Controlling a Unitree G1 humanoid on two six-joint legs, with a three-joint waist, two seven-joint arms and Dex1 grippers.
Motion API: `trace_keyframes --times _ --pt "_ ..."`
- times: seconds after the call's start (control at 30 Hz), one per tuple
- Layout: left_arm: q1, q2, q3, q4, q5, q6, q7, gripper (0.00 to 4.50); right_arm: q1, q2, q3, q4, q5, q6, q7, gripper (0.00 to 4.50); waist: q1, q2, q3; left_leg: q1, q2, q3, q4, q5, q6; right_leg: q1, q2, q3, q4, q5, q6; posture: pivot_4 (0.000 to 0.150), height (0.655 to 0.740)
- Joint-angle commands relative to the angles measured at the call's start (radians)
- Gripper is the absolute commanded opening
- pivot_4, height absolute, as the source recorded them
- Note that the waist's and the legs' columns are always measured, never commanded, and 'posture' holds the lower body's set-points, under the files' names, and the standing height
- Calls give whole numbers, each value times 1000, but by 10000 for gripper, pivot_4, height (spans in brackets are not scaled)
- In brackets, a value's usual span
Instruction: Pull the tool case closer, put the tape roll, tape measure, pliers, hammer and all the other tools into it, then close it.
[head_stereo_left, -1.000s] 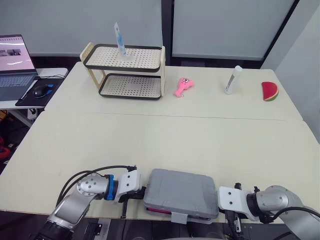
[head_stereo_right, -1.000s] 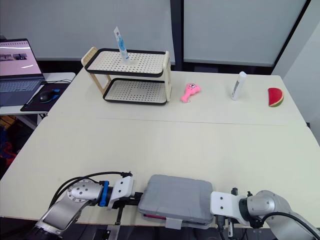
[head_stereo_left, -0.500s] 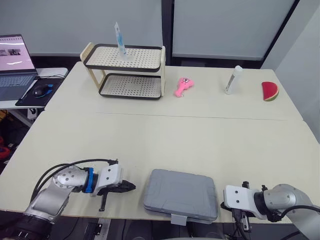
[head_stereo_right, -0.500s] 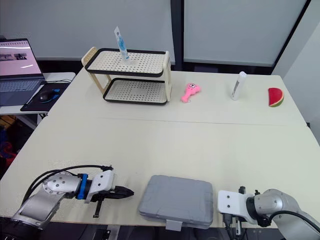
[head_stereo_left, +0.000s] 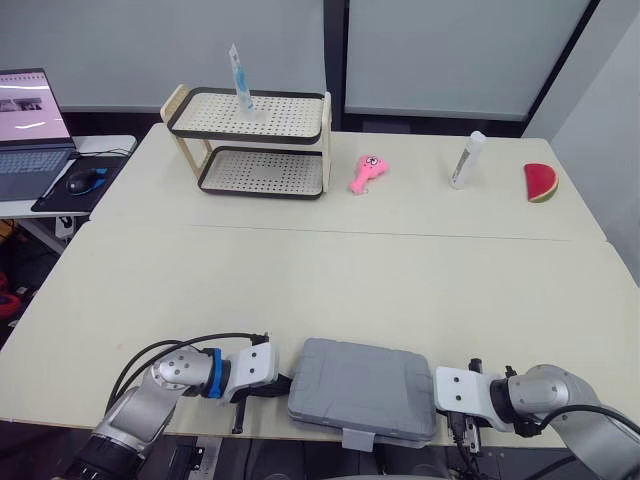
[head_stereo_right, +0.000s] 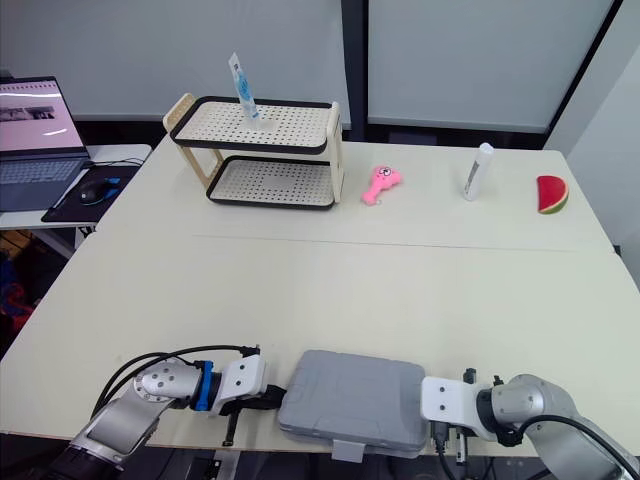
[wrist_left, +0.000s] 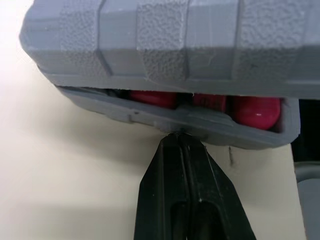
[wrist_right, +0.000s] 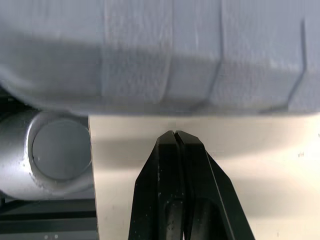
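The grey tool case (head_stereo_left: 362, 388) lies at the table's front edge with its lid down. In the left wrist view a thin gap shows between lid and base, with red tool handles (wrist_left: 250, 109) inside. My left gripper (wrist_left: 179, 138) is shut and empty, and its tip touches the lower half of the case's left side; it also shows in the left eye view (head_stereo_left: 284, 384). My right gripper (wrist_right: 175, 134) is shut and empty, a short way off the case's right side, above the table edge.
At the far side of the table stand a two-tier rack (head_stereo_left: 255, 140) with a tube (head_stereo_left: 238, 80) on top, a pink toy (head_stereo_left: 366, 172), a white bottle (head_stereo_left: 466, 159) and a watermelon slice (head_stereo_left: 540, 183). A laptop (head_stereo_left: 25, 110) sits on a side desk at the left.
The left gripper drew away to the left half a second ago and has now come back against the case's left side. The lid, raised slightly a second ago, has dropped. The right gripper edged towards the case.
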Motion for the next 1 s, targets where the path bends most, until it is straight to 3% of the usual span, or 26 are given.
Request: trace_keyframes --times 0.03,0.83,1.0 --pt "-3 -12 -14 -60 -17 14 -2 0 -7 10 -1 -12 10 -26 6 55 0 0 0 0 0 0 0 0 0 0 0 0 0 0 0 1500 7350" --pt "32 13 -5 -47 -14 -10 -37 0 3 -7 -25 -13 13 -33 31 55 0 0 0 0 0 0 0 0 0 0 0 0 0 0 0 1500 7350" --pt "42 51 57 -26 -44 -15 -39 0 44 -46 -111 -22 41 -5 28 55 1 0 0 0 0 0 0 0 0 0 0 0 0 0 0 1500 7350"
